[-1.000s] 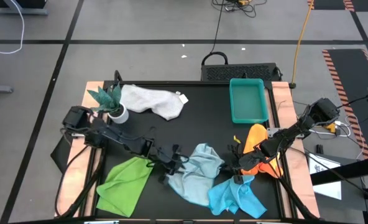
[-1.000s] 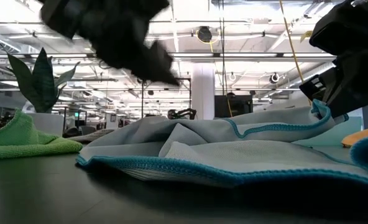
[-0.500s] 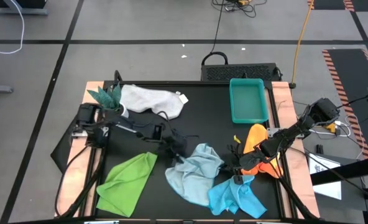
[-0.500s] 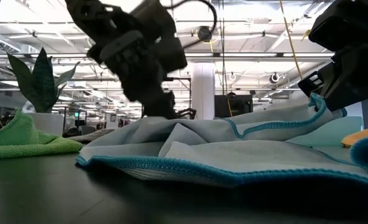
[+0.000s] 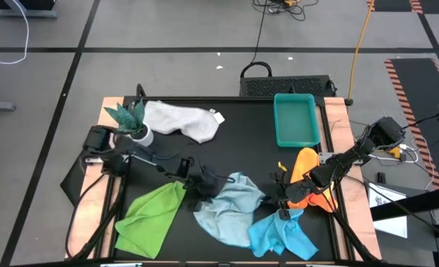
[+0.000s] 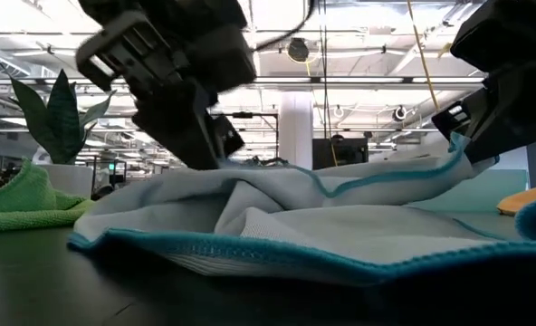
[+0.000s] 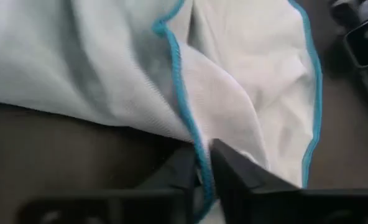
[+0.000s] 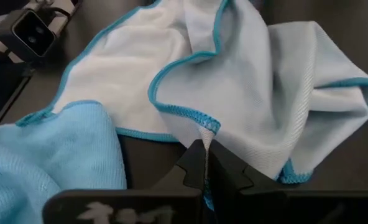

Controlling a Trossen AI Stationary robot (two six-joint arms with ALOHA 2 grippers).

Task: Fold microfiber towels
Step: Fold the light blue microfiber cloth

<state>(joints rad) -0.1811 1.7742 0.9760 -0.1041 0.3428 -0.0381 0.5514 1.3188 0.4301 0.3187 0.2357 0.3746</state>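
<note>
The pale blue towel (image 5: 230, 206) lies crumpled at the middle of the table's near side, with a gripper shut on it at each side. My left gripper (image 5: 198, 191) is at its left edge and my right gripper (image 5: 279, 199) at its right corner. The towel's near part (image 6: 277, 244) rests on the table. The lime green towel (image 5: 153, 216) lies near left, the turquoise towel (image 5: 282, 233) near right. The orange towel (image 5: 307, 182) lies under my right arm. The white-grey towel (image 5: 182, 119) lies at the far left. My left gripper pinches the pale blue towel's turquoise-hemmed edge (image 7: 189, 134) between its two fingers, slanting down from the table's left. That edge is raised a little (image 6: 227, 172); the rest lies on the table. My right gripper pinches a hemmed corner of the pale blue towel (image 8: 207, 127) between its two fingers, slanting down from the table's right. The corner is held above the table (image 6: 458, 154), and the cloth slopes down from it.
A teal tray (image 5: 295, 119) stands at the far right. A small plant in a white pot (image 5: 133, 124) stands far left, beside the left arm. Bare black table lies between the white-grey towel and the tray.
My left gripper has swung toward the far edge and back, come down and taken hold of the pale blue towel's left edge. That side of the towel has been drawn toward the table's left and raised. The corner in my right gripper has stayed where it was.
</note>
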